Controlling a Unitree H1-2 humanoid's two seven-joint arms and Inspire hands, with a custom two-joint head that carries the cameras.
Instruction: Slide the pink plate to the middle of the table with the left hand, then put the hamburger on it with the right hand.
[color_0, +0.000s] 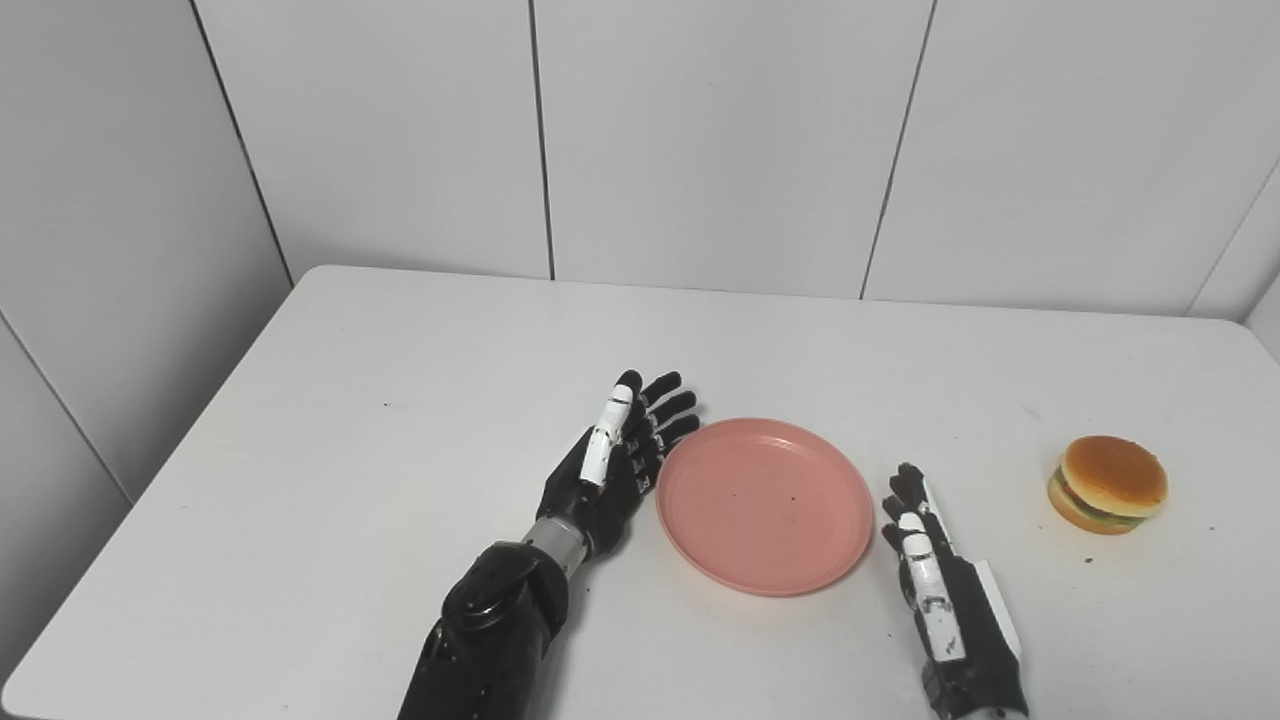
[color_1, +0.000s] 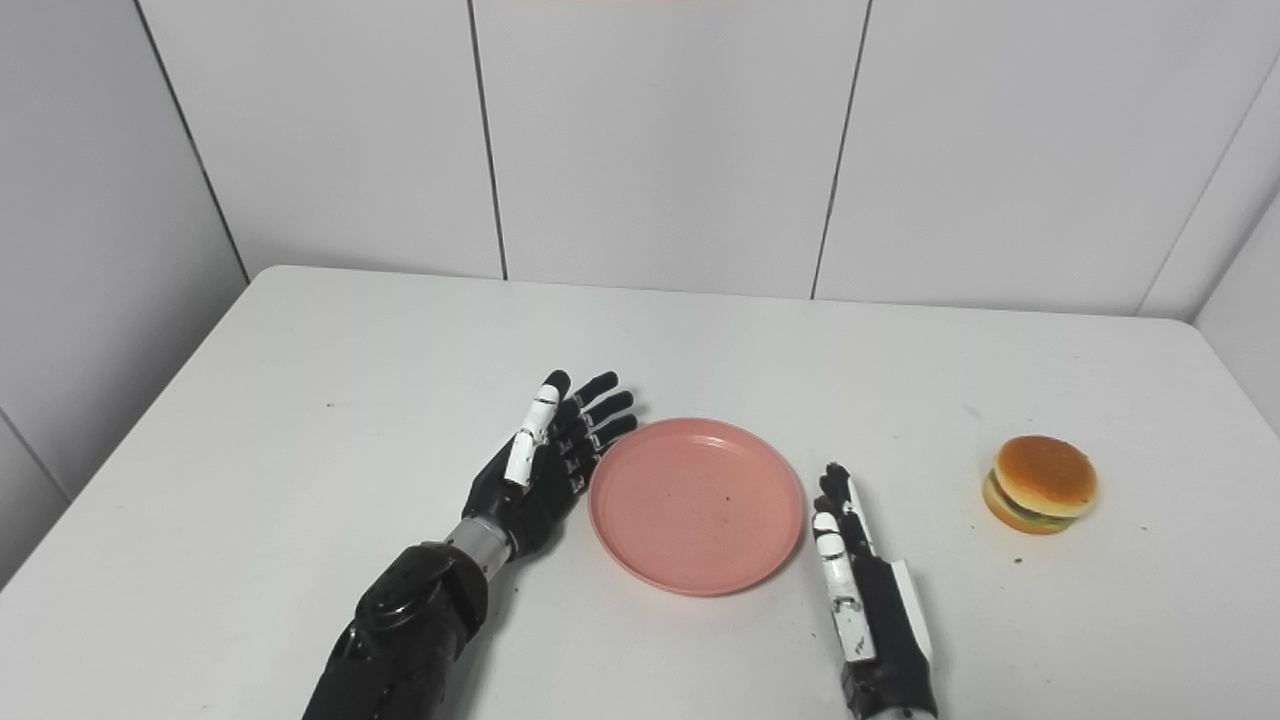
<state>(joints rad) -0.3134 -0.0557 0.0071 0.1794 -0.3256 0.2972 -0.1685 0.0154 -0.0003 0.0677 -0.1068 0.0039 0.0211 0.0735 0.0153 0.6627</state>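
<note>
The pink plate (color_0: 764, 505) lies flat near the middle of the white table (color_0: 330, 480), its bowl bare apart from a few dark specks. The left hand (color_0: 612, 465) stands on edge just beside the plate's left rim, palm toward it, fingers (color_0: 668, 405) stretched out and apart, holding nothing; whether the fingertips actually touch the rim is hard to tell from here. The right hand (color_1: 862, 585) rests low near the plate's right rim, fingers straight and pointing away from the robot, also empty. The hamburger (color_0: 1108, 484) sits upright well to the right, near the table's right edge, with bare tabletop between it and the right hand. Pale wall panels (color_0: 720, 140) rise behind the table.
</note>
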